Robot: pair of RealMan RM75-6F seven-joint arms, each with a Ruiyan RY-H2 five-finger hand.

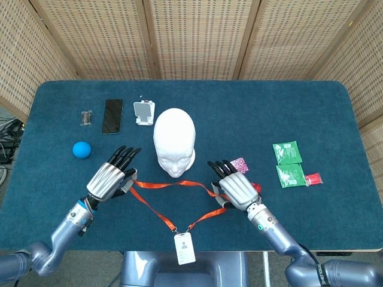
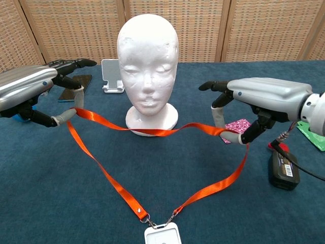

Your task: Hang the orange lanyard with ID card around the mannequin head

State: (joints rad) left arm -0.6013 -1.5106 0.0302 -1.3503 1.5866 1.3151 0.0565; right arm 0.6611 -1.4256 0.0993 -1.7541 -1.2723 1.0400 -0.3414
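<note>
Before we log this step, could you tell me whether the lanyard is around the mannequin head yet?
Not yet: the orange lanyard hangs in front of the mannequin head, stretched between both hands.

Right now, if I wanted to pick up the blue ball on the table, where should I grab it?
Probably from straight above, fingers on opposite sides of the blue ball. It is round, so no side is better, but it could roll if pushed sideways. It sits alone on the table, beyond the left hand, with open space around it, so coming down from the top looks easiest.
</note>
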